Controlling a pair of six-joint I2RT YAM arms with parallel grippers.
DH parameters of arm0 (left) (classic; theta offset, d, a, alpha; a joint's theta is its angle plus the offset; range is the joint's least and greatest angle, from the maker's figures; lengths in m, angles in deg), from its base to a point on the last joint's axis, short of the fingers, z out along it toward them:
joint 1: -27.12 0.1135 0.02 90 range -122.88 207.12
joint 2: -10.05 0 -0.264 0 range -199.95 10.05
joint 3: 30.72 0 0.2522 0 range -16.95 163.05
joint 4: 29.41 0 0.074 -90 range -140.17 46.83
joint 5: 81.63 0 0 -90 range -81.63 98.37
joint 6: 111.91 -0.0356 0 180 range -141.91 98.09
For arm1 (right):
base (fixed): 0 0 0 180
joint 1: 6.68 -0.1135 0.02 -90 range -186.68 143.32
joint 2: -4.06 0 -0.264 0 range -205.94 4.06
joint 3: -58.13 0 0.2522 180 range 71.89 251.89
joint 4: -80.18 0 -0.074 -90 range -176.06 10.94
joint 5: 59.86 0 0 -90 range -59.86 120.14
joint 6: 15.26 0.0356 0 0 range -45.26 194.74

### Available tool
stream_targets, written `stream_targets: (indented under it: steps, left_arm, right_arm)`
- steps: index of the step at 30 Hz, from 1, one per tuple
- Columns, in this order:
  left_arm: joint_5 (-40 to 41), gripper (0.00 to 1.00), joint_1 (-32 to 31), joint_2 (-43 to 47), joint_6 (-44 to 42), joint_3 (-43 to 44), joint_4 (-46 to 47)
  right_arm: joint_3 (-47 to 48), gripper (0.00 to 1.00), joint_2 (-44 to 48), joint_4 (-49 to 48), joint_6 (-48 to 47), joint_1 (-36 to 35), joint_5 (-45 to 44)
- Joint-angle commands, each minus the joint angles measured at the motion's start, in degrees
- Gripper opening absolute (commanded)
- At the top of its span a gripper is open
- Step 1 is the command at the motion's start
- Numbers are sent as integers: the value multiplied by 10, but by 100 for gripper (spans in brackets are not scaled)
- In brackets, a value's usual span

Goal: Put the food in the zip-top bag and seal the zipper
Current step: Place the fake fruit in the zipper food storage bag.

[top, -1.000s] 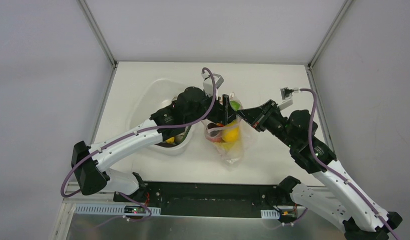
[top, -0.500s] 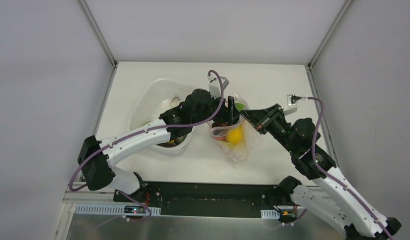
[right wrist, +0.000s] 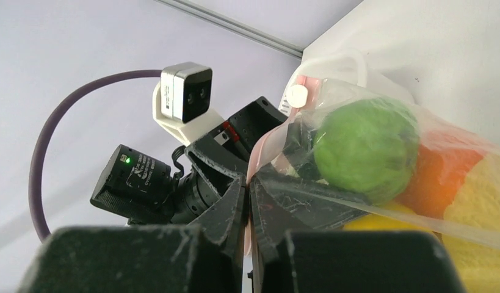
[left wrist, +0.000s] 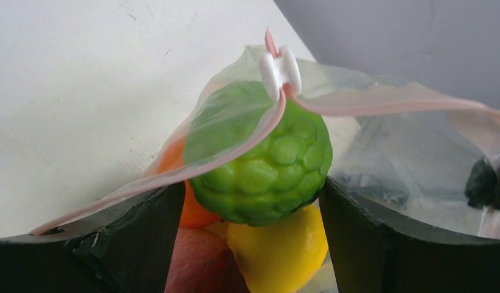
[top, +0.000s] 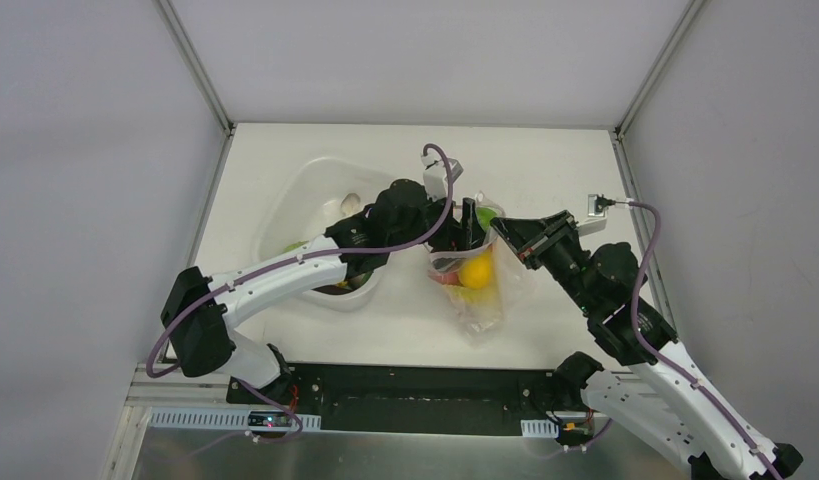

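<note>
Just right of the white tub (top: 305, 195), on the pale worktop (top: 555, 160), the zip-top bag (top: 482, 308) lies between the two arms with its mouth lifted toward the far side. Its zipper (left wrist: 381, 105), a thin pink strip, is unsealed and gapes; a white slider (left wrist: 281, 72) sits at one end of it. The right fingers (right wrist: 238, 198) are pinched tight on the bag's rim, strip and film squeezed flat between them. The left fingers (left wrist: 131, 250) stand wide apart at the mouth, one on each side of a bumpy green fruit (left wrist: 259, 171) (a sliver of the orange piece (left wrist: 197, 215) shows between it and one finger). That green fruit sits half under the pink strip, its upper part veiled by film. Below it, inside the bag, lie a yellow fruit (left wrist: 284, 253) and a reddish one (left wrist: 198, 265). More food is in the tub: a pale piece (top: 350, 204) near its far wall and a green piece (top: 290, 247) toward its near side.
</note>
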Motion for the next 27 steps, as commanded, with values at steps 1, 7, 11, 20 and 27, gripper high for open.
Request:
stream_targets:
  steps: [1, 7, 11, 20, 27]
  left_arm:
    - [-5, 81, -6, 43, -41, 22, -47]
    - [-10, 67, -6, 48, -40, 21, -53]
    - [-12, 53, -6, 37, -36, 34, -34]
    - [-34, 51, -18, -19, -34, 82, -12]
    - [-47, 51, -22, -47, -35, 79, -23]
  right_arm:
    - [13, 6, 9, -45, -7, 5, -27]
    - [14, 7, 4, -45, -7, 7, -22]
    - [14, 6, 2, -45, -7, 8, -15]
    - [19, 6, -8, -45, -7, 10, 4]
    - [15, 6, -1, -45, -8, 11, -9]
